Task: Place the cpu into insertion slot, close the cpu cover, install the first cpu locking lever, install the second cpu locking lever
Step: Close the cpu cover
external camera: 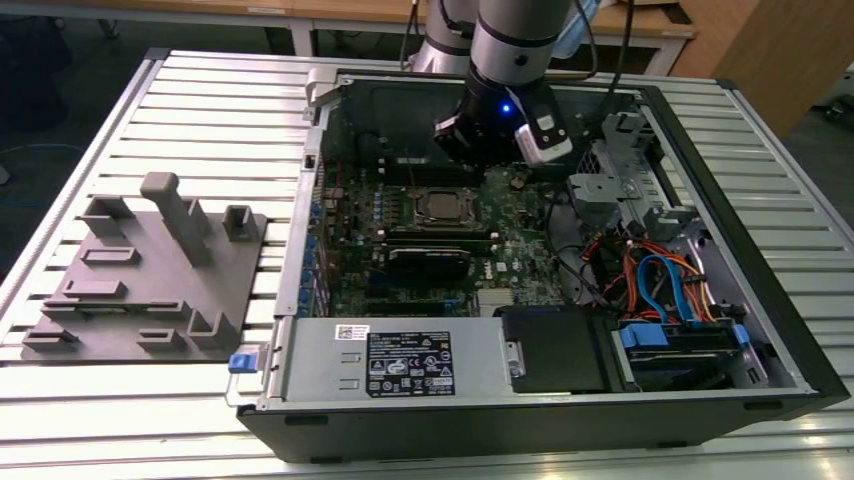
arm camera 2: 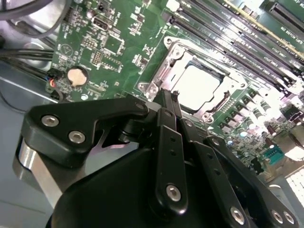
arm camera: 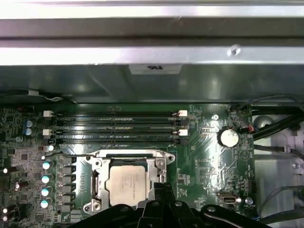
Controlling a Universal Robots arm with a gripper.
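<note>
Black gripper (arm camera 2: pixel 166 96) looms closest, fingers pressed together on nothing. Slatted metal table (external camera: pixel 200 90) carries the open computer case (external camera: pixel 400 420), mid-frame in the exterior view. The cpu (arm camera: pixel 129 183) sits in the insertion slot (arm camera: pixel 126 157) under the cpu cover (arm camera: pixel 97 166), just beside the fingertips.

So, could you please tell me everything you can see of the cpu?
The cpu is a small flat square chip with a dull silver-grey metal top. It lies flat in the insertion slot, showing through the cut-out of the silver cpu cover lying around it. The hand hangs close beside one edge; whether it touches cannot be told.
</note>
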